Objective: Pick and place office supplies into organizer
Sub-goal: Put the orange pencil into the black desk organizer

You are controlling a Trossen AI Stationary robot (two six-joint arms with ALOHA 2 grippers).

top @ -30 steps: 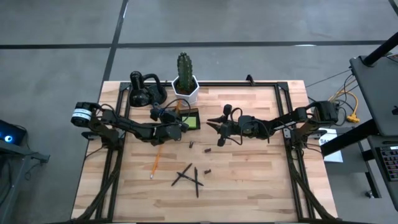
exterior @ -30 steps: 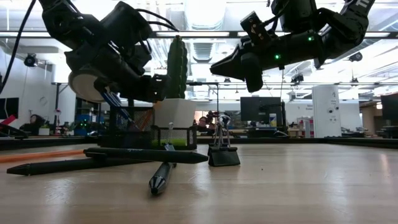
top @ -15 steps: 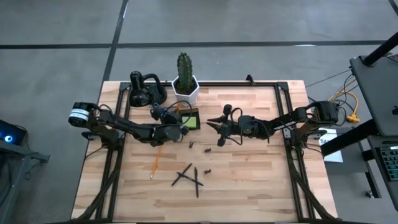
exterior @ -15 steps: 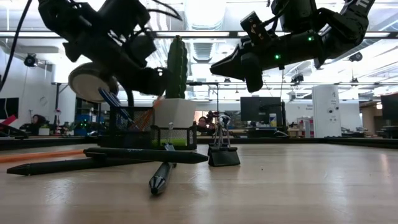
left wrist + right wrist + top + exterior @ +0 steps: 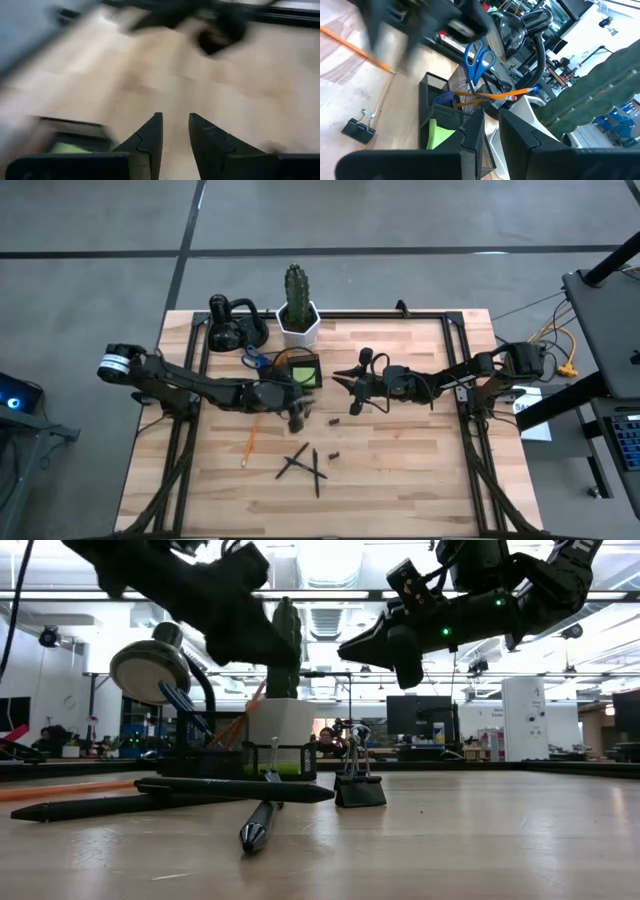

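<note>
Left gripper (image 5: 296,418) hangs just in front of the organizer (image 5: 303,372), fingers (image 5: 150,137) narrowly apart, seemingly empty; view blurred. Next fetch: crossed pens (image 5: 303,465) on the desk (image 5: 400,480), needing wider fingers. Right gripper (image 5: 345,376) waits beside the organizer, fingers narrow, holding nothing.

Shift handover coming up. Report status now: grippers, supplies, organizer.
Left gripper empty, jaws apart, near organizer. Right gripper hovering beside it, nothing held. Scissors and pencils in organizer; pens, orange pencil, binder clip on table. Nothing blocking.
</note>
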